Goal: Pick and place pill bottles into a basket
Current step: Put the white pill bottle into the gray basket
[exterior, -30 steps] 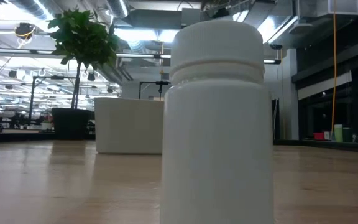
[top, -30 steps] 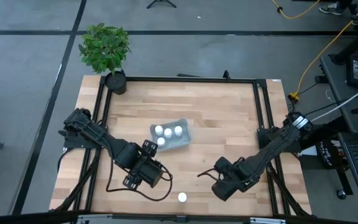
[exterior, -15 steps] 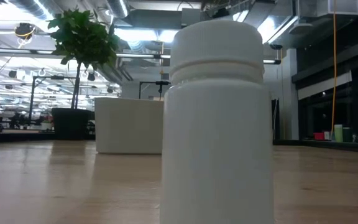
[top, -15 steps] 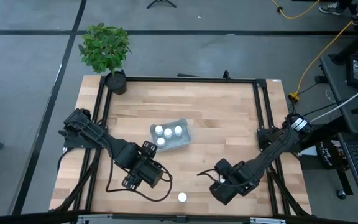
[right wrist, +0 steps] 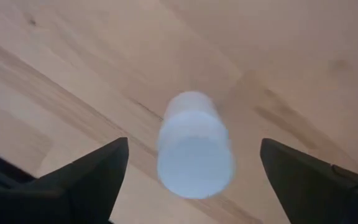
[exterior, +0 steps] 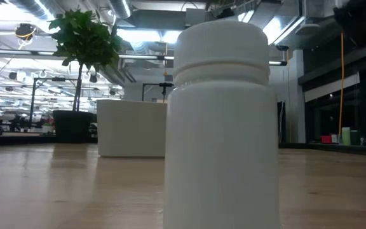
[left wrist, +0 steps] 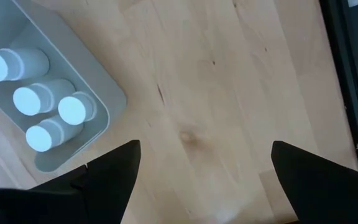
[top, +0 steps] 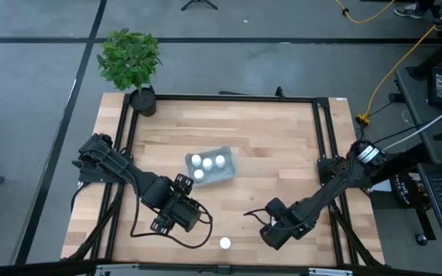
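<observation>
One white pill bottle (top: 225, 243) stands upright on its base on the table near the near edge; it fills the low view (exterior: 221, 121). My right gripper (top: 265, 228) is open just right of it. In the right wrist view (right wrist: 194, 149) its fingers stand apart on either side of a second bottle (right wrist: 194, 146), above it and not touching. The pale blue-grey basket (top: 222, 175) sits mid-table with several bottles (left wrist: 42, 106) standing in it. My left gripper (top: 198, 217) is open and empty near the basket's near side.
A potted plant (top: 133, 61) stands at the table's far left corner. A black frame rail (top: 324, 153) runs along the table's sides. Bare wood (top: 275, 146) lies between the basket and the right edge.
My right gripper has moved down toward the second bottle beneath it, staying open. A dark part of the arm has come into the low view's top right corner. The bottle and the basket have not moved.
</observation>
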Motion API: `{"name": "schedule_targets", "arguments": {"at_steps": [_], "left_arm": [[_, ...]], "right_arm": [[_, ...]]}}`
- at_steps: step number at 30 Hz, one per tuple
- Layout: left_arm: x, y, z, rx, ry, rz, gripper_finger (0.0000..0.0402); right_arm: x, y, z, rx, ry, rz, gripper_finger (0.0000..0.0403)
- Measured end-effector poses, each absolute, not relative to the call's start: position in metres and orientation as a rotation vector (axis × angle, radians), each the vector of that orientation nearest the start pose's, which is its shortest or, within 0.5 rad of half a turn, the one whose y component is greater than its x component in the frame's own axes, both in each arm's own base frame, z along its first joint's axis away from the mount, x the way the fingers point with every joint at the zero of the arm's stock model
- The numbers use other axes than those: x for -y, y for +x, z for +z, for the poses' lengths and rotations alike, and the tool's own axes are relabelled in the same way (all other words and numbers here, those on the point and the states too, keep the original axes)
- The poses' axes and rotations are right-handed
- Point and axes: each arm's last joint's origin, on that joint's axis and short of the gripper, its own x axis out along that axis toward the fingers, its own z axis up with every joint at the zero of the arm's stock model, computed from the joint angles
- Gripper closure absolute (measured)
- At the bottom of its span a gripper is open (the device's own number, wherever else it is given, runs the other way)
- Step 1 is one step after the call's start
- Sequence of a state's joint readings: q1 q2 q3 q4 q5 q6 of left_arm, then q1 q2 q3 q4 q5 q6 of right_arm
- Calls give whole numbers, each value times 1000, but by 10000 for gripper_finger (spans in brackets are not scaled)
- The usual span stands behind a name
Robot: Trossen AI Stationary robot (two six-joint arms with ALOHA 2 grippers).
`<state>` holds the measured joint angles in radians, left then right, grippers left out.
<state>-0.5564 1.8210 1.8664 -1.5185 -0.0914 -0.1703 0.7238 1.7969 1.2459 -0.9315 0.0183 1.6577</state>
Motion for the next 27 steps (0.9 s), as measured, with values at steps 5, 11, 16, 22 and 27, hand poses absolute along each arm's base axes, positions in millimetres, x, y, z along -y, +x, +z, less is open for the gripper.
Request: {"name": "schedule_targets", "arguments": {"at_steps": [5,11,16,22,27], "left_arm": [[176,287,334,-1426,333,-254,49],[176,287,334,-1425,336,-257,49],[175,288,334,-1425,339,-258,48],[175,288,334,-1424,340,-255,49],[175,288,334,-1426,323,-239,49]], "right_arm": [[-216,244,176,-1402,817,-657,45],[-215,244,175,-1404,810,-652,119],[-216,244,175,-1402,814,-645,230],[-217,251,186,-1389,777,-556,243],[-199,269,220,-1396,635,-514,243]]}}
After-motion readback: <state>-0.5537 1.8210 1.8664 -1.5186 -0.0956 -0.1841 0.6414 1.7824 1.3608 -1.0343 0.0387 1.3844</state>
